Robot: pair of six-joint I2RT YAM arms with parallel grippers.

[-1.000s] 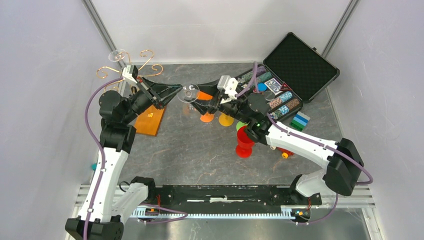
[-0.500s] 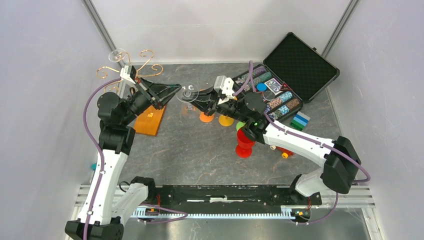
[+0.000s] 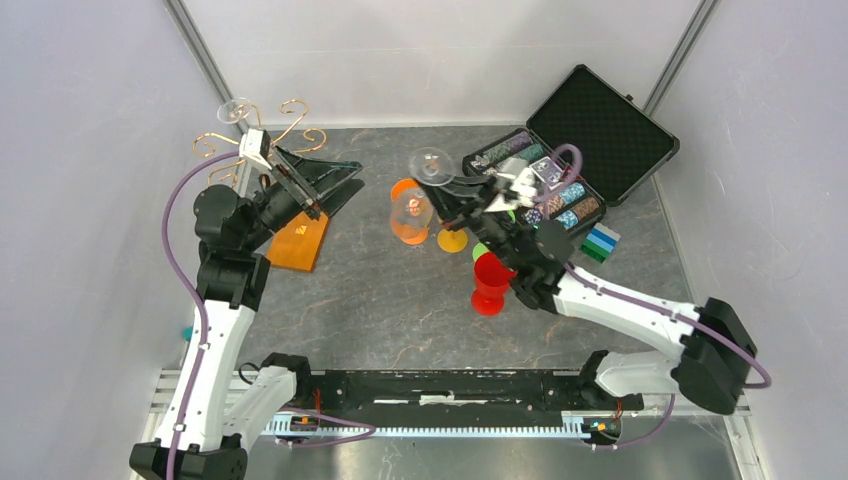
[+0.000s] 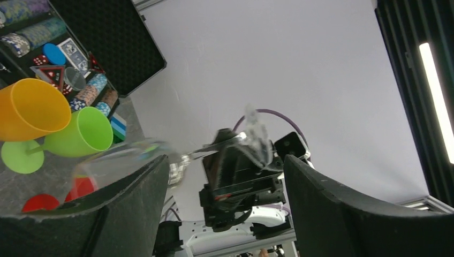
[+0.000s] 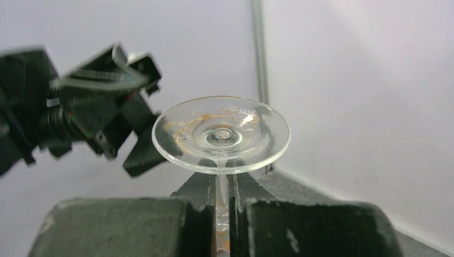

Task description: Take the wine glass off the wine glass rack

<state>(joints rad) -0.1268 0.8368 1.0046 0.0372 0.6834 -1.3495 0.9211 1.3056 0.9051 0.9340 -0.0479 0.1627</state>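
The clear wine glass [image 3: 430, 165] hangs in the air over the middle of the table, its round foot [image 5: 221, 134] turned toward the right wrist camera. My right gripper [image 3: 458, 190] is shut on its stem [image 5: 222, 206], which shows pinched between the two pads. My left gripper [image 3: 348, 180] stands open with nothing in it, apart from the glass and to its left; in the left wrist view its fingers [image 4: 107, 214] frame the right gripper and the blurred bowl [image 4: 123, 158]. The wine glass rack [image 3: 262, 130] of gold wire stands on its wooden base [image 3: 300, 240] at the back left, with another glass foot [image 3: 237, 110] on it.
An open black case [image 3: 600, 130] with poker chips lies at the back right. An orange cup, a yellow cup [image 3: 452, 241], a green cup [image 3: 482, 250] and a red cup [image 3: 489, 285] stand under and near the right arm. Blue and green blocks [image 3: 600, 243] sit beside the case.
My left gripper has opened and let go of the wine glass. My right gripper has shut on the stem and carried the glass to the right, away from the left gripper.
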